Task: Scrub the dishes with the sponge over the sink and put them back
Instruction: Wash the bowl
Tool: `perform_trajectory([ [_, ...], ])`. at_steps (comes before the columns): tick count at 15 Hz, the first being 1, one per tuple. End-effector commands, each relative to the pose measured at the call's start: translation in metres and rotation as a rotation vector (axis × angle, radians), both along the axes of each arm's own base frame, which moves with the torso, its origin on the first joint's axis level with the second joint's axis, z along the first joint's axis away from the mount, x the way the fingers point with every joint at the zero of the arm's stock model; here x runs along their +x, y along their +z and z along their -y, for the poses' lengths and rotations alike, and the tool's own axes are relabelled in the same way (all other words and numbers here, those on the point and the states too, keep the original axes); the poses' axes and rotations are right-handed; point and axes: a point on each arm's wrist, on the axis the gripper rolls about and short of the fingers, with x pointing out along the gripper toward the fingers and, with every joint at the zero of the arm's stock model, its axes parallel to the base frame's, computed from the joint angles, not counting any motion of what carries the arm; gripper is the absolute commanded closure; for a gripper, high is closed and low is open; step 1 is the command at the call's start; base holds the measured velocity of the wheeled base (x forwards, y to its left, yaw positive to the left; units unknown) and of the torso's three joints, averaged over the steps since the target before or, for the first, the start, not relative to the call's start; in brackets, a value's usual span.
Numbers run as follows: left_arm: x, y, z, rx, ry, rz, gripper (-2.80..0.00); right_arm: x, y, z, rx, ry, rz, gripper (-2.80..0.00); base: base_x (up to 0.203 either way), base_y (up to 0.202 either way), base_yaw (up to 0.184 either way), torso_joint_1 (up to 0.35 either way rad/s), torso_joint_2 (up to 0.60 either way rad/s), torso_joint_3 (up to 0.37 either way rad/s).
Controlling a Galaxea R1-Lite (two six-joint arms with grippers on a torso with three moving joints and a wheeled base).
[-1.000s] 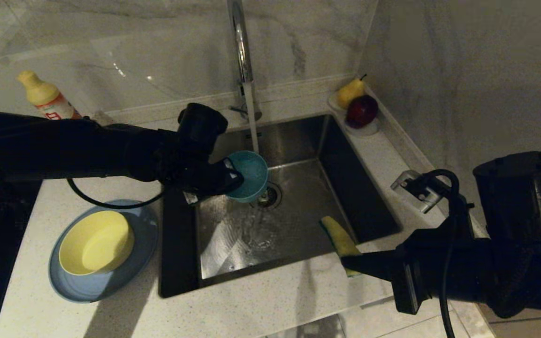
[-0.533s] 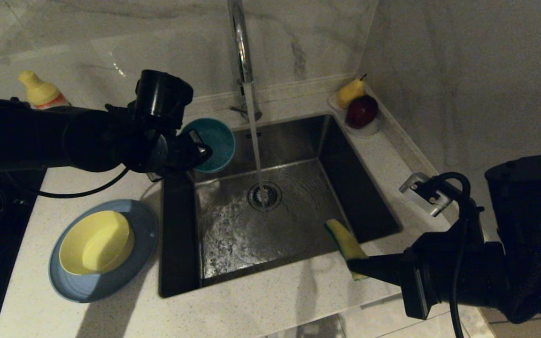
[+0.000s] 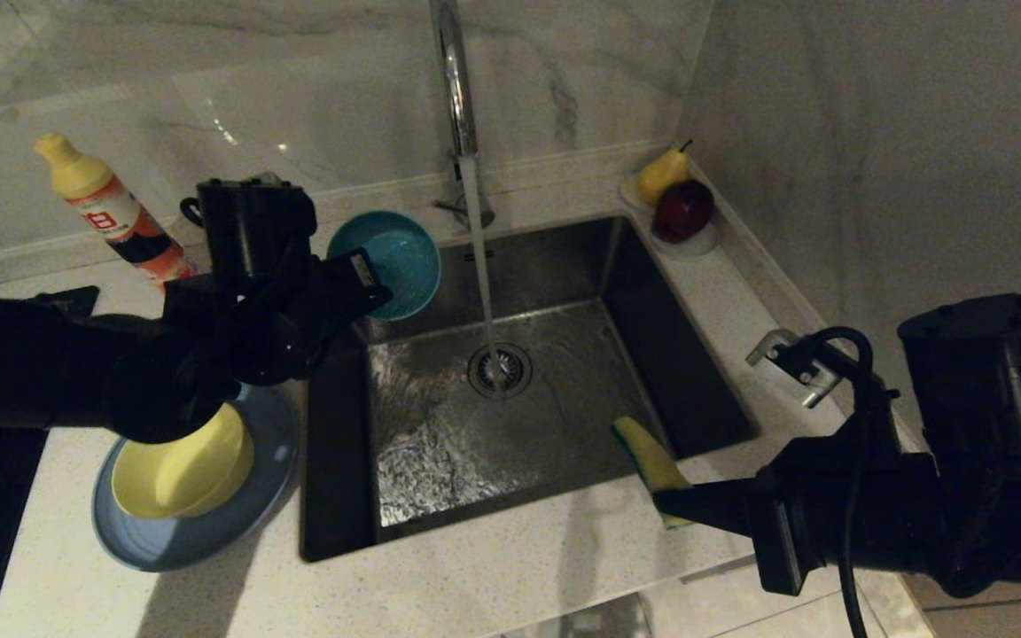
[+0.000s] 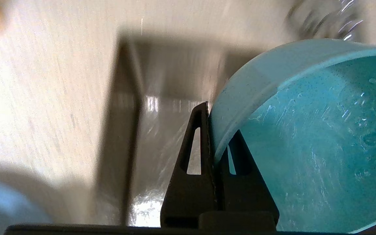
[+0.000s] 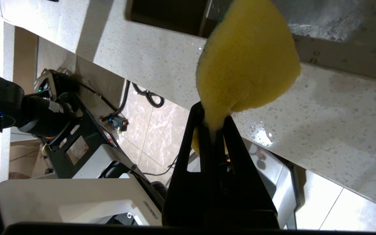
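The teal bowl (image 3: 384, 262) is clamped by its rim in the left end effector (image 3: 367, 276) at the sink's (image 3: 697, 390) far-left corner, presumably for return, while the sponge (image 3: 650, 459) is pinched in the right end effector (image 3: 666, 505) over the near edge.

We have swung our left gripper (image 3: 375, 282) and the teal bowl (image 3: 391, 262) out from under the tap's (image 3: 455, 97) stream, toward the sink's (image 3: 342, 443) back-left corner.

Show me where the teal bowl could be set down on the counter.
Bare counter runs along the front edge of the sink, between the blue-grey plate and the sponge in the right gripper. The left side is crowded: the yellow bowl fills the plate. The left gripper holds the teal bowl.
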Motion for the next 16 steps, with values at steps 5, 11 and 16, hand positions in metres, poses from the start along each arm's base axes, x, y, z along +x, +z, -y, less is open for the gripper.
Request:
perform_trajectory([
  [5, -0.003, 0.005, -0.016, 0.000, 0.044, 0.263, 0.00, 0.013, -0.009, 0.000, -0.013, -0.010, -0.039, 0.00, 0.000, 0.000, 0.000, 0.000, 0.00, 0.000],
  [11, -0.012, 0.006, -0.020, 0.034, 0.033, 0.403, 0.00, 0.017, -0.013, -0.004, -0.026, 0.000, -0.045, 0.00, 0.000, 0.000, 0.000, 0.000, 0.00, 0.000],
  [16, -0.023, 0.001, -0.022, 0.062, -0.004, 0.500, 0.00, 0.023, -0.021, -0.009, -0.035, 0.019, -0.075, 0.00, 0.000, 0.000, 0.000, 0.000, 0.00, 0.000],
])
